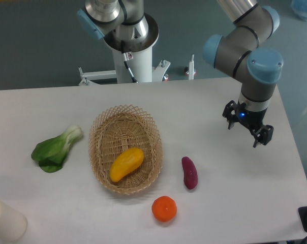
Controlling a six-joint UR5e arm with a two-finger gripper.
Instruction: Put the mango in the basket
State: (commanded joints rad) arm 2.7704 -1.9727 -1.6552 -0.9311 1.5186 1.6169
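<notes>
Mango [126,163] already lies inside the basket [98,133], well left of our gripper [248,128], which hangs open and empty.

Mango [126,163]: smooth yellow-orange, elongated, slightly curved, lying on its side inside basket [98,135], tapered end twd lower left, on the near half of the floor. Basket: oval tan wicker w/ lattice rim, upright on table

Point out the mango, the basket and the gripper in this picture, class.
mango [126,163], fixed camera view, middle of its yellow body.
basket [154,133], fixed camera view, right side of its woven rim.
gripper [249,135], fixed camera view, midway between its fingertips.
</notes>
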